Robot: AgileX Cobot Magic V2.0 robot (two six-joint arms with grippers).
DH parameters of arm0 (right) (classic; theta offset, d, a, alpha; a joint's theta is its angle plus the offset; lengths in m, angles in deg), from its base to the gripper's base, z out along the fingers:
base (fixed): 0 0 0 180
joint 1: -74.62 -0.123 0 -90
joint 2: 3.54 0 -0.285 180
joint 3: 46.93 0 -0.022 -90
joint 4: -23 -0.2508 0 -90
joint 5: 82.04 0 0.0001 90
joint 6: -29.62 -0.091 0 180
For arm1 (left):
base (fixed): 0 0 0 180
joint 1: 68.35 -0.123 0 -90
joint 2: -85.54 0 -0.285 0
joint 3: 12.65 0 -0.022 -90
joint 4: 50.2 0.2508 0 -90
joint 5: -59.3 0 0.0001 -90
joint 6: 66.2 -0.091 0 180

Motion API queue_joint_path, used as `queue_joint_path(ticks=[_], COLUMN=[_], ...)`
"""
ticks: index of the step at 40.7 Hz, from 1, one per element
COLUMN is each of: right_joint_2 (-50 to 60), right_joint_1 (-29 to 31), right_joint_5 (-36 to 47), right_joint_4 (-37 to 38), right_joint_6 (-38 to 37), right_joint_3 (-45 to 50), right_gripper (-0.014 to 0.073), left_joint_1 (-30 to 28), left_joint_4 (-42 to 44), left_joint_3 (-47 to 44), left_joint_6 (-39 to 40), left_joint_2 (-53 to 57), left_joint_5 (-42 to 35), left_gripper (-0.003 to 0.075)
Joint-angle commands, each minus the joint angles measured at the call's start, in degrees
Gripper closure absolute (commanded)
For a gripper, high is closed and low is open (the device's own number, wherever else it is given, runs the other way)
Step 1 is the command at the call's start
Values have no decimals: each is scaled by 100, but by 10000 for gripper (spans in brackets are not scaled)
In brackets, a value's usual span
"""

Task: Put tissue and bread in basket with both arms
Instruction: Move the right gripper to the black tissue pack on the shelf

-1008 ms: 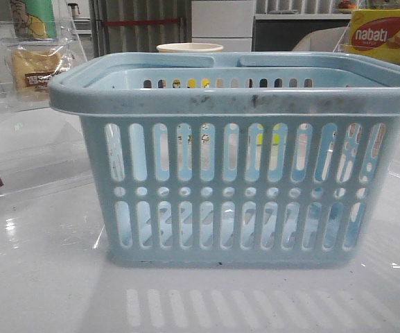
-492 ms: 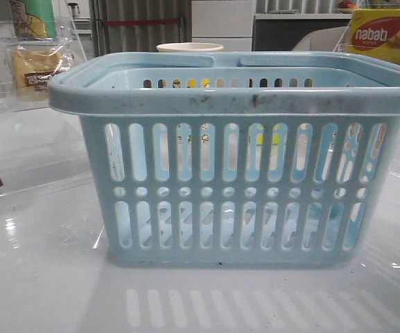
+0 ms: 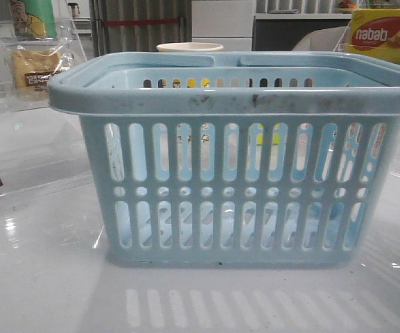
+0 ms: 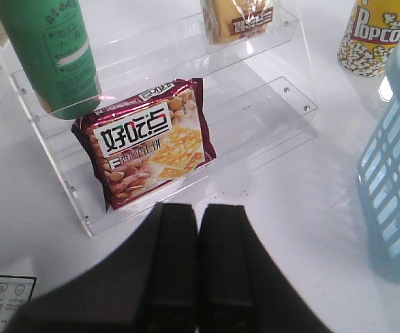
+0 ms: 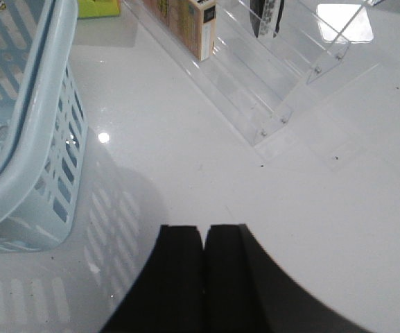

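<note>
The light-blue slotted basket (image 3: 234,166) fills the middle of the front view; it also shows in the left wrist view (image 4: 397,173) and the right wrist view (image 5: 26,139). The bread (image 3: 37,66), tan in a clear bag with a dark label, stands on the upper step of a clear acrylic shelf left of the basket; it also shows in the left wrist view (image 4: 241,17). I cannot pick out a tissue. My left gripper (image 4: 198,208) is shut and empty, in front of that shelf. My right gripper (image 5: 204,229) is shut and empty over the table, right of the basket. Neither gripper shows in the front view.
On the left shelf (image 4: 269,118) stand a dark red biscuit pack (image 4: 148,142) and a green bottle (image 4: 47,52). A popcorn cup (image 4: 376,35) stands behind the basket. A second clear shelf (image 5: 269,76) on the right holds a tan box (image 5: 189,21). The yellow-red Nabati box (image 3: 387,35) is at the back right.
</note>
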State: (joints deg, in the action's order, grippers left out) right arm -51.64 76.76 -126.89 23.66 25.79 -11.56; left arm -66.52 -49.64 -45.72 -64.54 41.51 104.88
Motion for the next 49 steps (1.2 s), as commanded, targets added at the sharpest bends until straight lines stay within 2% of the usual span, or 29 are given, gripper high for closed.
queue_joint_path(ticks=[1,4,6,9,11,13,16,18,24,35,49], right_joint_2=[-155,-254,-331,-406,-483,-552,-701,-809,-1255,-2482,-4052], right_joint_1=[10,10,10,10,10,10,10,10,140,728,776], right_joint_5=[359,359,381,435,486,564,752,876,1159,1436,2058], right_joint_4=[109,109,109,109,114,114,143,157,157,152,152], right_joint_6=[24,24,24,24,24,24,24,24,-4,-4,-4], right_joint_3=[-180,-180,-180,-180,-180,-180,-187,-210,-463,-1421,-2417], right_gripper=[533,524,484,378,260,172,44,-2,-21,-21,-21], left_joint_1=[29,29,29,29,29,29,29,29,29,29,29], left_joint_4=[47,124,171,185,185,185,185,185,185,185,185], left_joint_3=[198,198,198,198,198,198,198,198,198,198,198], left_joint_6=[22,-3,-3,-3,-3,-3,-3,-3,-3,-3,-3], left_joint_2=[-130,-182,-207,-216,-216,-216,-216,-216,-216,-216,-216], left_joint_5=[-412,-412,-441,-547,-614,-659,-698,-710,-720,-720,-720], left_gripper=[627,613,569,454,338,254,199,202,204,204,204])
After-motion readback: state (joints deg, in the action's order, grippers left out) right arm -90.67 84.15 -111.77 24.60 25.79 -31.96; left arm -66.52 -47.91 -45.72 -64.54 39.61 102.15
